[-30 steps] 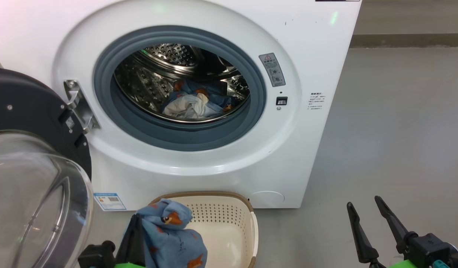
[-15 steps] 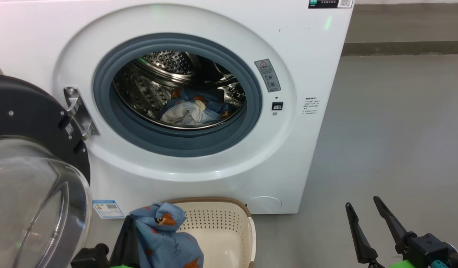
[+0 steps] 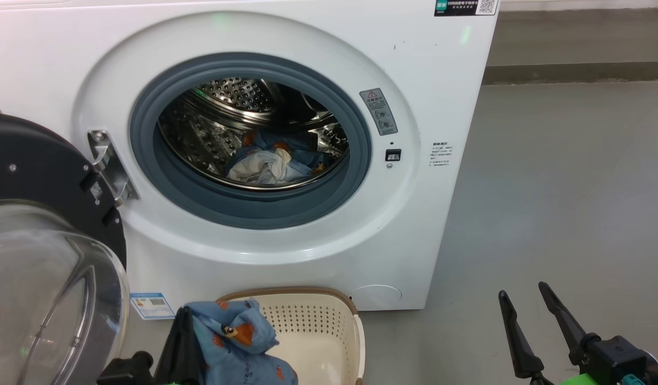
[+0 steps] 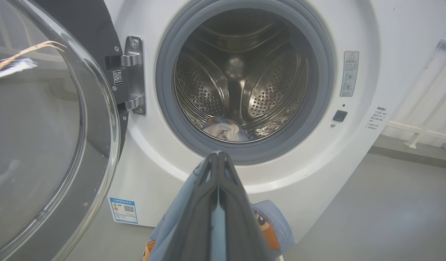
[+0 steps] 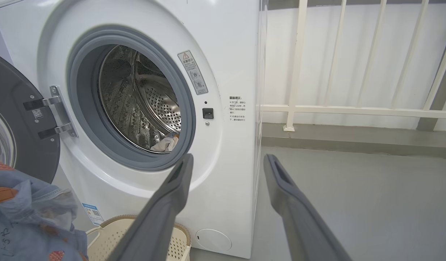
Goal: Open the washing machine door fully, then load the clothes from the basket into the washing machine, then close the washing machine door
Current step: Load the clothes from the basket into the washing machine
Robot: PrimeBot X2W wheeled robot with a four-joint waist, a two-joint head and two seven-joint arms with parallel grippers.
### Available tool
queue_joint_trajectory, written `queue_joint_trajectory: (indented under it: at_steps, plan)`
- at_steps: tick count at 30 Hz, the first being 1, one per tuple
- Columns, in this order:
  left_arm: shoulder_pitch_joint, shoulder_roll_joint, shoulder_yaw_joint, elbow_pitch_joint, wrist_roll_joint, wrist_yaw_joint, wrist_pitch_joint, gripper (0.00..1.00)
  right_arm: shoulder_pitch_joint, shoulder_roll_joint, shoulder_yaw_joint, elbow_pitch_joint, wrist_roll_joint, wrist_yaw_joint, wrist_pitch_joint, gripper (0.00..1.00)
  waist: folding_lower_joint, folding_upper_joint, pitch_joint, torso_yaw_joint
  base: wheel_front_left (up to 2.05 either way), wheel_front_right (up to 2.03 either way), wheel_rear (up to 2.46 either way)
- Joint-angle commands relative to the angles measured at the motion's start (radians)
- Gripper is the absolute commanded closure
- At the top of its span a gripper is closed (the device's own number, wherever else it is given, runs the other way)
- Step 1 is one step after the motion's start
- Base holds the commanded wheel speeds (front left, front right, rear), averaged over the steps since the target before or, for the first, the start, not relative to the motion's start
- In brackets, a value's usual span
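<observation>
Pinching blue printed cloth (image 3: 238,342) in my left gripper (image 4: 217,156), fingers clamped together on it, hanging over the left side of the basket (image 3: 307,315). My right gripper (image 3: 521,291) sits empty, fingers spread apart, bare floor (image 3: 564,203) all around it. Washing machine door (image 3: 35,160) stands wide at left, glass bowl edge just beside my left gripper. Washing machine (image 3: 307,32) mouth unblocked; more clothes (image 3: 264,163) lie low in the drum (image 3: 238,91).
</observation>
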Motion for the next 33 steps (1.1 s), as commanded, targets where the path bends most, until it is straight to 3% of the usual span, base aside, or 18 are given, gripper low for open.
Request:
queue_joint_trajectory:
  at_steps: [1, 33]
  plan:
    - [-0.025, 0.016, 0.034, -0.035, 0.01, 0.004, -0.009, 1.0, -0.007, -0.006, 0.017, -0.022, 0.003, 0.002, -0.005, 0.0, 0.0001, 0.0, 0.0, -0.001, 0.0, 0.0, 0.0]
    - [-0.017, 0.036, 0.014, -0.06, 0.001, 0.018, -0.003, 1.0, -0.005, -0.001, 0.026, -0.02, 0.003, 0.002, -0.005, 0.0, 0.0001, 0.0, 0.007, -0.017, 0.0, 0.0, 0.0]
